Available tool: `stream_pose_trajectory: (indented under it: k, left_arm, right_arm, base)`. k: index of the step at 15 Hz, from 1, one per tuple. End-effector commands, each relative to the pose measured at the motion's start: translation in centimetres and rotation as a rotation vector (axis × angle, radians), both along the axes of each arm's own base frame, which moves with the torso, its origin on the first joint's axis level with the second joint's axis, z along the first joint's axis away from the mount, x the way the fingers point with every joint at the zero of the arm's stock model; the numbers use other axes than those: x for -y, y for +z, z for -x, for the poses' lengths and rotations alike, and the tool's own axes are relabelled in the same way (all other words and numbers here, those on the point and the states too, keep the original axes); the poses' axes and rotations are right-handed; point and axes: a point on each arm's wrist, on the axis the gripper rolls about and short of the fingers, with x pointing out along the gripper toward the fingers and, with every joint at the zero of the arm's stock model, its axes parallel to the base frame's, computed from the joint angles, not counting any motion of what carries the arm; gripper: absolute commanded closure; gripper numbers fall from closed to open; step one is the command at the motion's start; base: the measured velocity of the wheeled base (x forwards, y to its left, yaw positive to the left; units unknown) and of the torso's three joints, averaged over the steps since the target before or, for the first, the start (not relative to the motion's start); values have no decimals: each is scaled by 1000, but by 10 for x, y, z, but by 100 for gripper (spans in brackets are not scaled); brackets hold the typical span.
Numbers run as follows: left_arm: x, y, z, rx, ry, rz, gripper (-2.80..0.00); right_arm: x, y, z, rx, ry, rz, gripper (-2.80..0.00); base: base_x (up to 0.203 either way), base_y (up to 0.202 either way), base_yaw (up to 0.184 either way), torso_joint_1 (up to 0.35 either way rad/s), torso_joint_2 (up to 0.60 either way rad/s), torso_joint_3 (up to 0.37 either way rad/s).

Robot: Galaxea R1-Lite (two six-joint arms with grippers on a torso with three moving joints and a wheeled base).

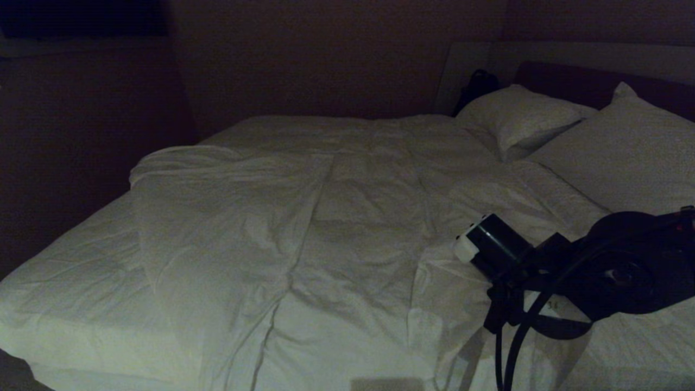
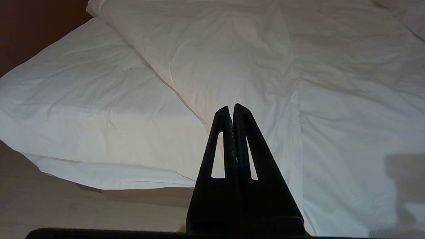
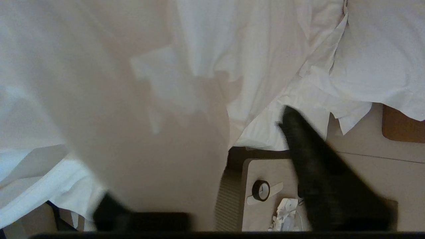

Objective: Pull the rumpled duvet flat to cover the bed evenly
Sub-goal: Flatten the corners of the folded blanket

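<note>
I find the duvet (image 1: 304, 217) lying on the bed (image 1: 65, 282) but far from square: it is bunched toward the middle and my right, with a thick folded edge running down from the far left corner, and a broad strip of bare mattress sheet (image 1: 81, 255) exposed along my left side. The pillows (image 1: 597, 141) sit at the head, to my right, one partly overlapping the other. By my judgement the task is well short of done — the cover needs drawing out toward the uncovered left side and its deep creases pulling flat before it could be called even. My right gripper (image 3: 199, 172) is the tool at work. It is down at the near edge of the bed, on my right, with the arm resting low across the fabric in the head view. In the right wrist view a fold of the duvet hangs between its fingers: one finger (image 3: 318, 172) shows clear on one side of the cloth, the other is mostly hidden behind it. The jaws stand at a middling gap around that fold; whether they have it pinched firmly I cannot tell, since the cloth masks the contact. My left gripper (image 2: 231, 109) is parked — fingers pressed together, holding nothing, hanging off the near left part of the bed and touching no cloth.
</note>
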Motion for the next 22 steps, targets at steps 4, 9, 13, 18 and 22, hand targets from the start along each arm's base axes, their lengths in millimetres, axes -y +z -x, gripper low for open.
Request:
stream_pose_trajectory:
  k: [4, 9, 13, 18, 22]
  left_arm:
    - [0, 0, 0, -1, 0, 0, 0]
    - [0, 0, 0, -1, 0, 0, 0]
    - [0, 0, 0, 1, 2, 0, 0]
    - [0, 0, 0, -1, 1, 0, 0]
    - [0, 0, 0, -1, 2, 0, 0]
  right_arm:
    - [1, 4, 2, 10, 0, -5, 0]
    - [6, 7, 8, 14, -1, -14, 0]
    - [18, 20, 24, 47, -3, -45, 0]
    - [66, 43, 78, 127, -50, -126, 0]
    - [105, 53, 121, 217, -96, -218, 0]
  base:
    - [0, 0, 0, 0, 0, 0]
    - [0, 0, 0, 0, 0, 0]
    - [0, 0, 0, 0, 0, 0]
    - [0, 0, 0, 0, 0, 0]
    - [0, 0, 0, 0, 0, 0]
